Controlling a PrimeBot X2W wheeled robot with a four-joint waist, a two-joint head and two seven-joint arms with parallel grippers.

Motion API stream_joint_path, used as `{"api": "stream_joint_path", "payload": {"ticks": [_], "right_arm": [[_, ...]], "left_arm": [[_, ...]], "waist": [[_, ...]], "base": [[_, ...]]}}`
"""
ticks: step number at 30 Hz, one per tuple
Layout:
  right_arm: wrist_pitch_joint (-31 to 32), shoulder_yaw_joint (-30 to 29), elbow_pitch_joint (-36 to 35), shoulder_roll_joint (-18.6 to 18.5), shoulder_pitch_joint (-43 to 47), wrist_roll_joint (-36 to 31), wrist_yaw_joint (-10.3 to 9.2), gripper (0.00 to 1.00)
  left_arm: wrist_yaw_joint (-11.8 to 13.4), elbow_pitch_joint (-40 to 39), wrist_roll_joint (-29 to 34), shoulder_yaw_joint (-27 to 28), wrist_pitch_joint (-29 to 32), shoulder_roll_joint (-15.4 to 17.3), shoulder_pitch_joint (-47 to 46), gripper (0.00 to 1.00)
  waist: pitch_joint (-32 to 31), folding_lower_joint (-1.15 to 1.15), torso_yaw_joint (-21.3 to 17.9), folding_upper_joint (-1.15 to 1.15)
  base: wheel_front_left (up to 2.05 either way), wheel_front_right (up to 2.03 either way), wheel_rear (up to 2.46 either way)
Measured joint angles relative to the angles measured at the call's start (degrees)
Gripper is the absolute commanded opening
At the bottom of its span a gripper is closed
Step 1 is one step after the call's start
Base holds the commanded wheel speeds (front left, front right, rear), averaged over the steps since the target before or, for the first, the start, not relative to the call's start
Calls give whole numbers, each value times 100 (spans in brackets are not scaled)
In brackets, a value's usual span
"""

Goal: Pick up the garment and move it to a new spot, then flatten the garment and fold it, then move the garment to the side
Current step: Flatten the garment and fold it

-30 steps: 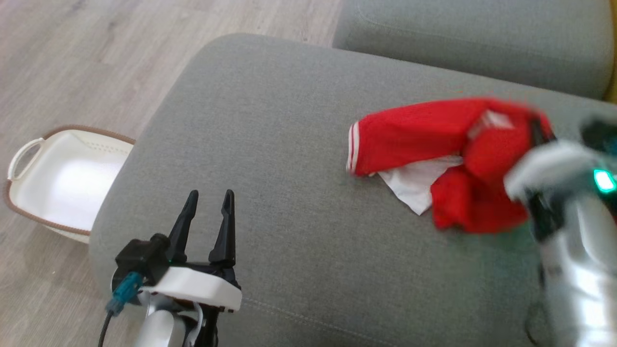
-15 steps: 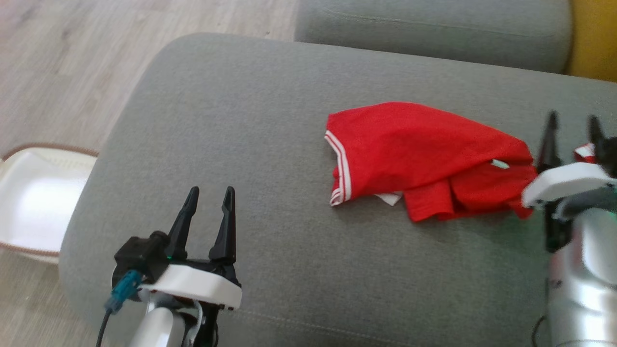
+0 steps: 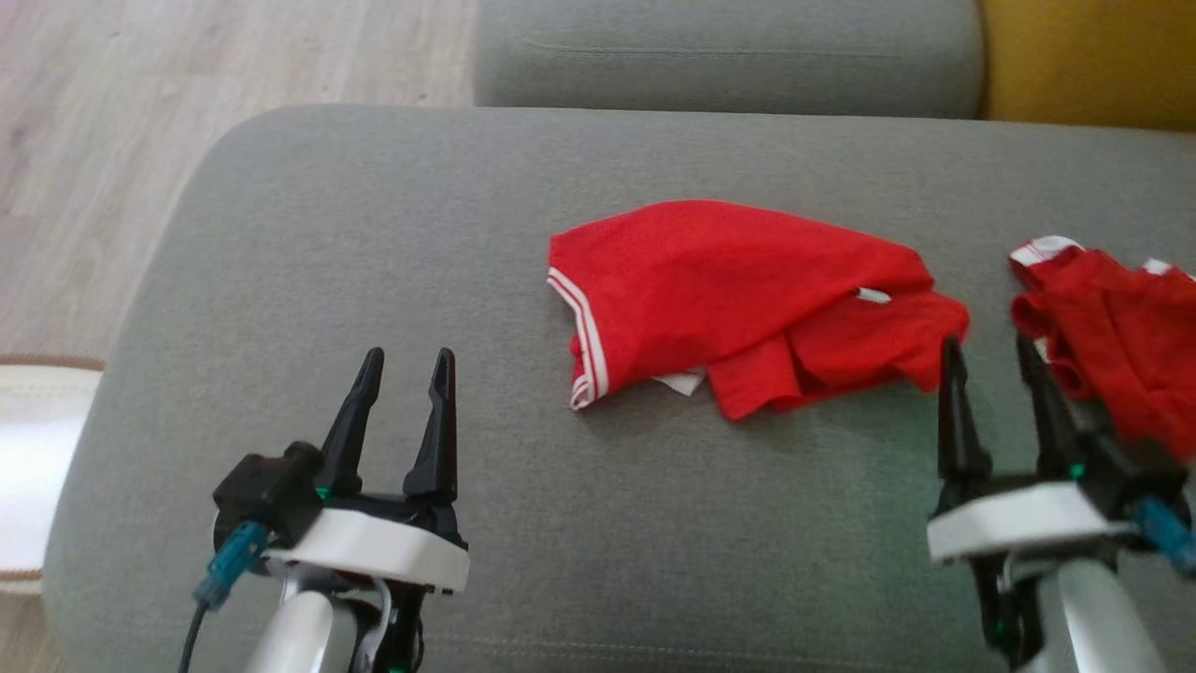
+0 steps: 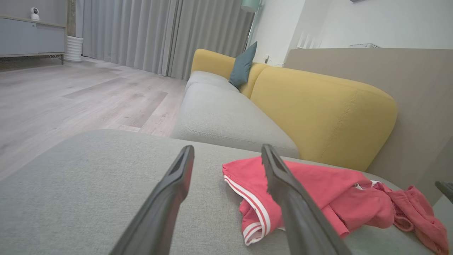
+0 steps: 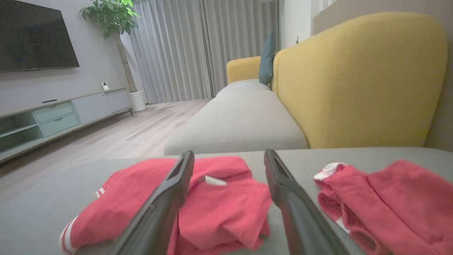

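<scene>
Head view is showing the crumpled red garment with white-striped trim (image 3: 738, 299) lying sideways on the grey fabric sofa cushion (image 3: 374, 234), just ahead-left of the right gripper (image 3: 989, 346), which is sitting spread and empty. The left gripper (image 3: 408, 357), also spread, is sitting farther off.

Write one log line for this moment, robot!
left gripper: open, empty | right gripper: open, empty | middle red garment: crumpled on grey cushion, unheld

No writing, brand, number or sign can be read. A small white tag (image 3: 874, 295) sits on the red garment (image 3: 729, 280), at 3 o'clock from its middle, too small and blurred to make out.
</scene>
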Motion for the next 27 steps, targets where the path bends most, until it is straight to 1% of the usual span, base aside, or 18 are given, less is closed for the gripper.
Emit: {"api": "stream_joint_path", "payload": {"ticks": [4, 8, 10, 12, 16, 21, 27], "right_arm": [[7, 71, -277, 8, 373, 98, 0, 100], [67, 25, -554, 10, 367, 100, 0, 100], [109, -4, -657, 10, 364, 99, 0, 100], [166, -31, -737, 11, 354, 96, 0, 100], [201, -56, -847, 11, 281, 80, 0, 100], [236, -55, -966, 12, 208, 30, 0, 100], [238, -121, -1007, 12, 104, 30, 0, 100]], "left_arm": [[0, -4, -5, -4, 0, 0, 3, 100], [-11, 7, -3, -10, 0, 0, -3, 100], [-69, 85, 23, -34, 0, 0, -34, 100], [-189, 337, 191, -146, -1, 4, -155, 100], [-260, 1048, 399, -394, 51, 3, -563, 100], [-361, 1953, 614, -658, 492, 31, -1123, 100], [-541, 2603, 672, -904, 479, 53, -1616, 100]], "waist": [[20, 0, -169, 0], [90, 0, -304, 0], [152, 0, -352, 0], [234, 0, -392, 0], [419, 0, -479, 0], [659, 0, -651, 0], [920, 1, -869, 0]], "base": [[0, 0, 0], [0, 0, 0], [0, 0, 0], [0, 0, 0], [0, 0, 0], [0, 0, 0], [0, 0, 0]]}}
